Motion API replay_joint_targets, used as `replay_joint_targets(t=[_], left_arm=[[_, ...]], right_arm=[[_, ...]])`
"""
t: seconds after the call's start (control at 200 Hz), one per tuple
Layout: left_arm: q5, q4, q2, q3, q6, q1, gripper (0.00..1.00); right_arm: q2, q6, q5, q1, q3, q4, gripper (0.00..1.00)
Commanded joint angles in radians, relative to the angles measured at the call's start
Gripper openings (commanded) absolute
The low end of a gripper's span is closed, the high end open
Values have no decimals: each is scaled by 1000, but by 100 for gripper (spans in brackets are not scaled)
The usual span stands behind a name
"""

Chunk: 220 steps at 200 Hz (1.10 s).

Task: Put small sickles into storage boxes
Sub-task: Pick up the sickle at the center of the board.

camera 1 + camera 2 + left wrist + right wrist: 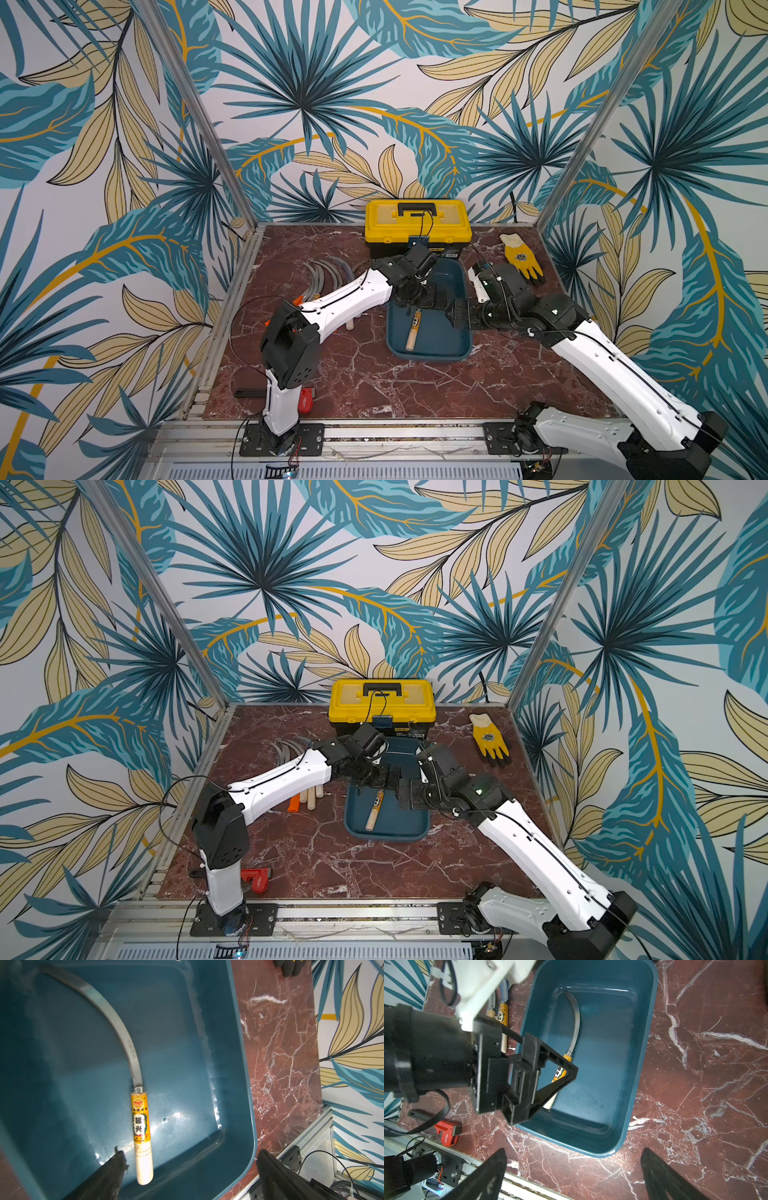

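Left end effector (pixel 189 1150) open wide, gripping nothing, above the tray (pixel 228 1084); directly beneath it, one sickle (pixel 141 1126) lying flat inside. Right end effector (pixel 574 1150) open too, close alongside. Well away, other sickles (pixel 309 799) on the desk (pixel 374 386): task barely begun.

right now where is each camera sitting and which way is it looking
Top views: high at the arm-base end, looking down at the table; left arm and right arm show.
Left wrist: above the tray, facing down at a sickle; open left gripper shows.
Right wrist: over the tray's side, facing down; open right gripper shows, left gripper too.
Shared: both wrist views show the tray and sickle.
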Motion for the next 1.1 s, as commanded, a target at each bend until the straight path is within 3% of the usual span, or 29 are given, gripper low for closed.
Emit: replay_joint_targets(t=[0.0, 0.335, 1.096], left_arm=[[-40, -26, -64, 27, 29, 34, 100], [-58, -84, -165, 0, 60, 102, 99], [-66, -98, -329, -223, 91, 309, 100]], right_arm=[[15, -17, -12, -2, 31, 13, 100], [55, -13, -60, -3, 45, 99, 100], [238, -13, -152, -2, 161, 192, 99]])
